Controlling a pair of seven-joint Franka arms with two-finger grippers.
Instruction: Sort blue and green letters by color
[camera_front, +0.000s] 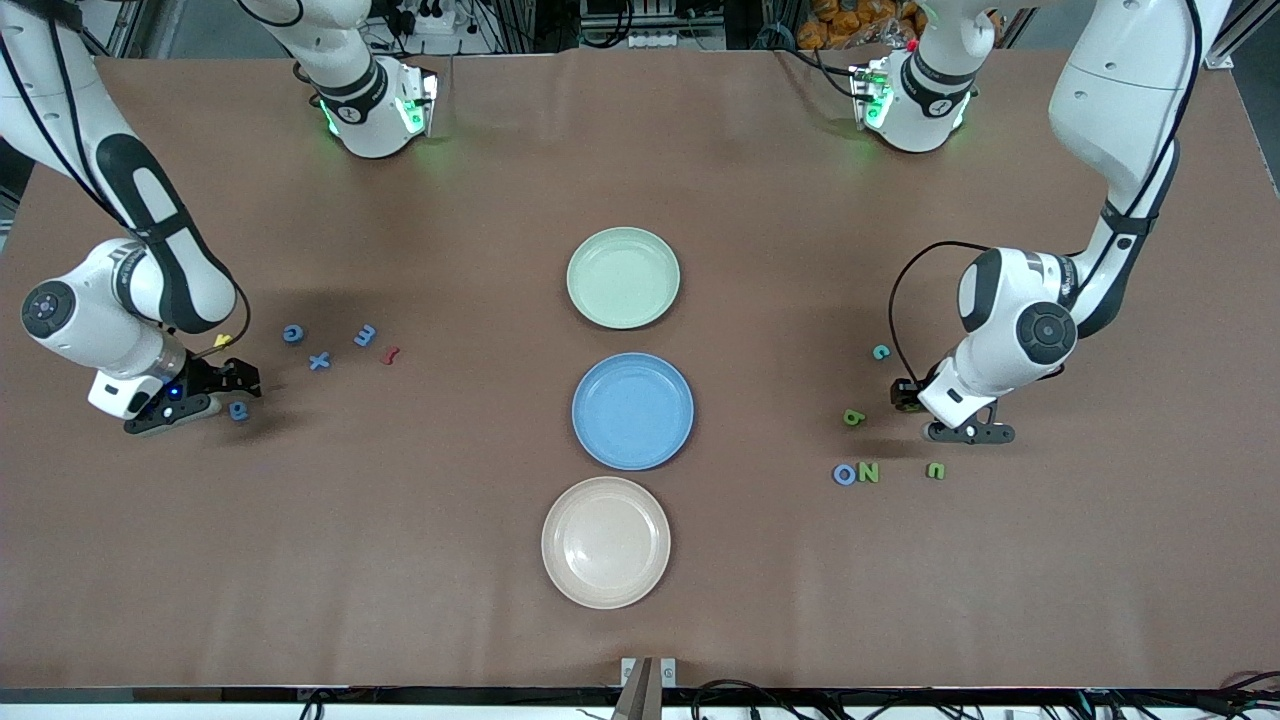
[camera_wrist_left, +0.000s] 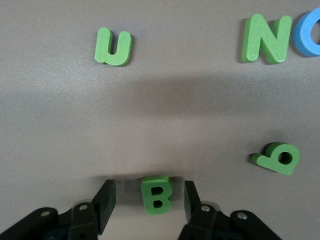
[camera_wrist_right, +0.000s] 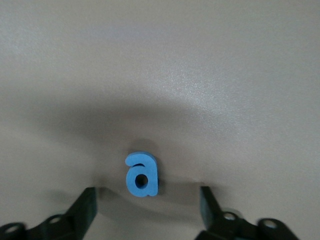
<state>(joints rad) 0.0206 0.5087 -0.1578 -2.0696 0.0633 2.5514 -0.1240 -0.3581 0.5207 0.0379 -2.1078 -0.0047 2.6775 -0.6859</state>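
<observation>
Left gripper (camera_wrist_left: 145, 202) straddles a green B (camera_wrist_left: 157, 194) on the table, jaws open with gaps either side; right gripper (camera_wrist_right: 145, 207) stands wide around a blue a (camera_wrist_right: 142, 174).

Green u (camera_wrist_left: 113, 46), N (camera_wrist_left: 266, 38), b (camera_wrist_left: 279, 157) and a blue O (camera_wrist_left: 309, 33) lie near the B, toward the left arm's end of the table.

plates (camera_front: 623, 277): 3 in a row mid table (camera_front: 640, 150), running toward front cam, apart
letters, right arm's end (camera_front: 319, 361): loose cluster on table
"a" (camera_wrist_right: 142, 175): on table btwn right gripper (camera_wrist_right: 146, 207) fingers, not touching
letters, left arm's end (camera_front: 868, 472): N close beside O; u nearby
"B" (camera_wrist_left: 157, 194): on table btwn left gripper (camera_wrist_left: 147, 205) fingers
"b" (camera_wrist_left: 278, 157): beside B, apart
</observation>
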